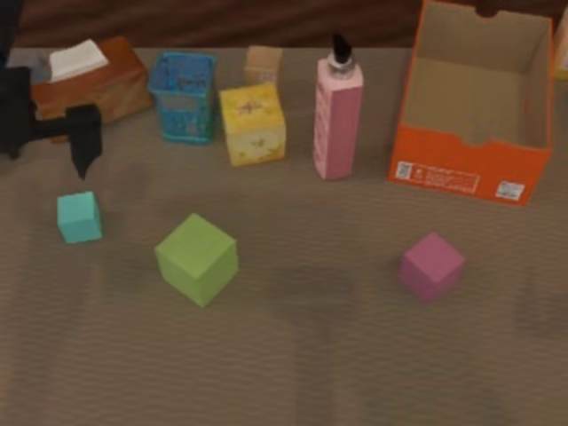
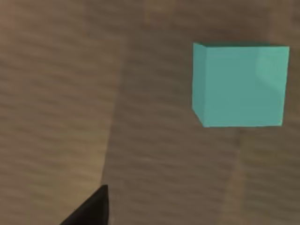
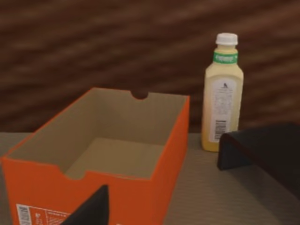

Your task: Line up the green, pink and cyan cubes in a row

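Note:
The cyan cube (image 1: 78,216) sits at the table's left, and the large green cube (image 1: 197,258) lies just right of it and slightly nearer the front. Far off to the right is the pink cube (image 1: 431,265). All three rest apart on the table. My left gripper (image 1: 83,149) hangs open and empty just behind the cyan cube. In the left wrist view the cyan cube (image 2: 240,85) lies ahead of one black fingertip (image 2: 93,211). My right arm is outside the top view; one of its fingertips (image 3: 91,208) shows in front of the orange box (image 3: 117,154), and that gripper holds nothing.
Along the back stand a brown tissue box (image 1: 89,80), a blue patterned container (image 1: 185,96), a yellow box (image 1: 253,124), a small tan cube (image 1: 264,64), a tall pink bottle (image 1: 337,115) and the open orange box (image 1: 470,169). A yellow bottle (image 3: 222,93) stands beside that box.

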Controlling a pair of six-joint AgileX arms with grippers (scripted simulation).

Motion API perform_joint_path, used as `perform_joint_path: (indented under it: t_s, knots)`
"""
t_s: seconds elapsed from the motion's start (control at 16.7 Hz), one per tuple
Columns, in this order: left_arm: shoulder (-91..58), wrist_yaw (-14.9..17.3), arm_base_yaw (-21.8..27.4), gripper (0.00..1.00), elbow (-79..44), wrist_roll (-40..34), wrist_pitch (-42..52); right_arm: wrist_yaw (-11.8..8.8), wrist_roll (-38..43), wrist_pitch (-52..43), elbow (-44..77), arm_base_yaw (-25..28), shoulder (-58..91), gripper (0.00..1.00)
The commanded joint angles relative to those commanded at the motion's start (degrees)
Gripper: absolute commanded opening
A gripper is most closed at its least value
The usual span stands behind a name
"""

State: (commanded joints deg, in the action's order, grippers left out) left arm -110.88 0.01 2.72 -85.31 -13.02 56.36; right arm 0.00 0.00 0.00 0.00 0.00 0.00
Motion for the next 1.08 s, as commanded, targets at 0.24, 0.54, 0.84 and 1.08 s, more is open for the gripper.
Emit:
perform_joint_path:
  t_s: [0.24, 0.54, 0.84, 1.08]
  knots:
    - [-11.54, 0.11, 0.31, 1.0, -10.89, -1.56, 5.69, 0.0, 0.0, 0.0, 0.0, 0.0, 0.0, 1.0]
    - [-15.03, 0.17, 0.41, 1.0, -14.15, -2.01, 7.19, 0.0, 0.0, 0.0, 0.0, 0.0, 0.0, 1.0]
    - [-15.35, 0.17, 0.17, 1.0, -13.33, -1.86, 6.12, 0.0, 0.0, 0.0, 0.0, 0.0, 0.0, 1.0]
    - [-18.99, 0.21, 0.27, 1.0, -8.9, -1.83, -2.4, 0.0, 0.0, 0.0, 0.0, 0.0, 0.0, 1.0]
